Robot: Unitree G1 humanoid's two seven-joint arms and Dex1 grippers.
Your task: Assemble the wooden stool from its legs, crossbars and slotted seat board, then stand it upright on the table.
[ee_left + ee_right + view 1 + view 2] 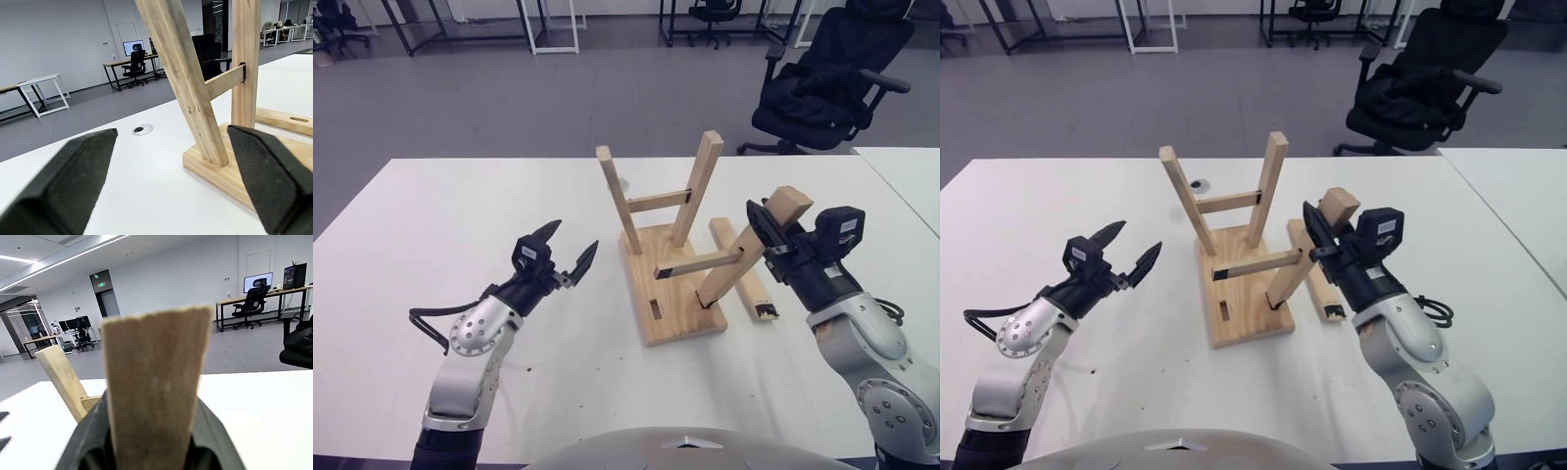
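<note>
Seat board: We see the seat board lying flat on the counter, upside down.
Done so far: The left far leg and the right far leg stand up in the far side of the board. A first crossbar joins them.
Right gripper: Our right gripper is pinching the third leg near its top. This leg leans over, and its low end is at the near right corner of the board. We cannot tell if it sits all the way in its slot. A second crossbar sticks out of it toward the left.
Left gripper: Our left gripper is spread wide and holds nothing. It hangs over the counter, to the left of the board and apart from it.
Left to do: The fourth leg lies on the counter just beside the board, on the right. The empty slot at the near left waits for it. We think we are about halfway. We need to set the third leg straight, add the last leg, then flip the stool onto its feet.
</note>
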